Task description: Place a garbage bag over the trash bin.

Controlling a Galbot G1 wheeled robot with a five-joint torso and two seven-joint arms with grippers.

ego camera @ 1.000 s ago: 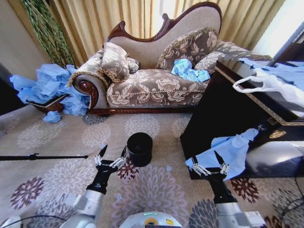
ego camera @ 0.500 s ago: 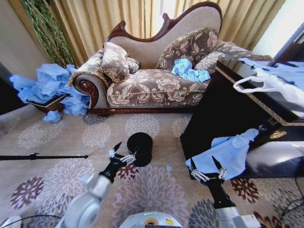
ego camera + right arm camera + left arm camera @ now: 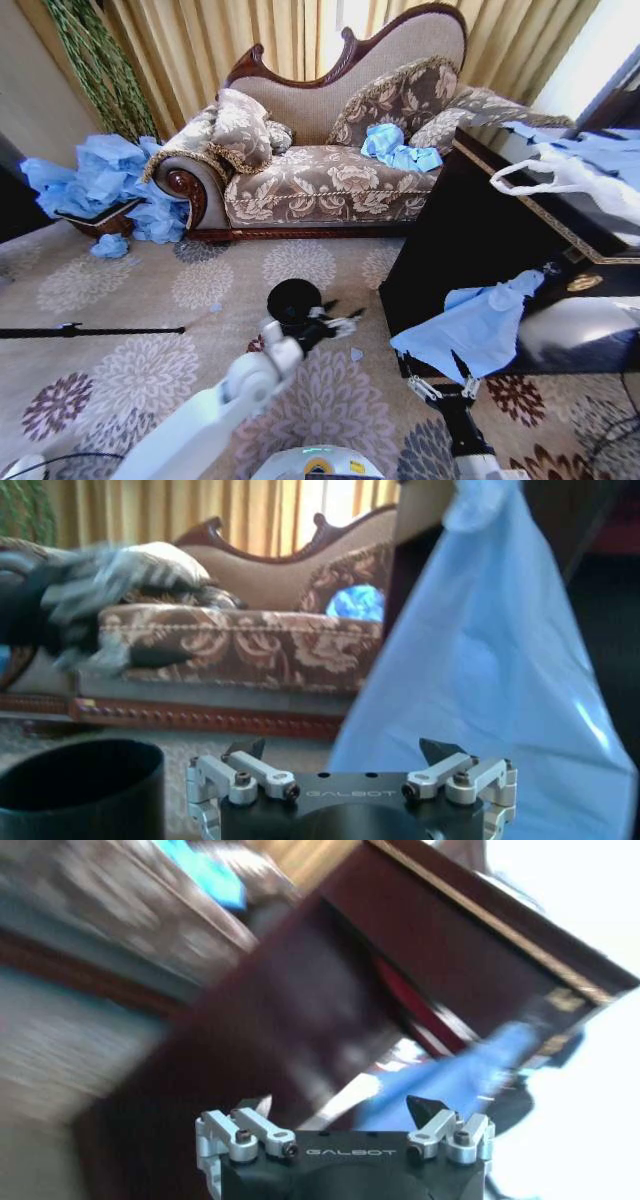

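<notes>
Since a second ago, my left gripper (image 3: 335,321) has swung from the near-left side of the trash bin (image 3: 292,300) across its front to just right of it, fingers spread and pointing toward the dark cabinet (image 3: 450,240). My right gripper (image 3: 441,379) has dropped back a little from the bin and hangs just under the garbage bag (image 3: 480,325), fingers spread, pinching nothing. That bag drapes off the cabinet's front edge, its long axis running down and toward the bin, narrow knotted end up, wide end low. It is thin, pale blue, softly creased film. Standing upright on the carpet (image 3: 150,290), the bin is a short black glossy cylinder, mouth open.
</notes>
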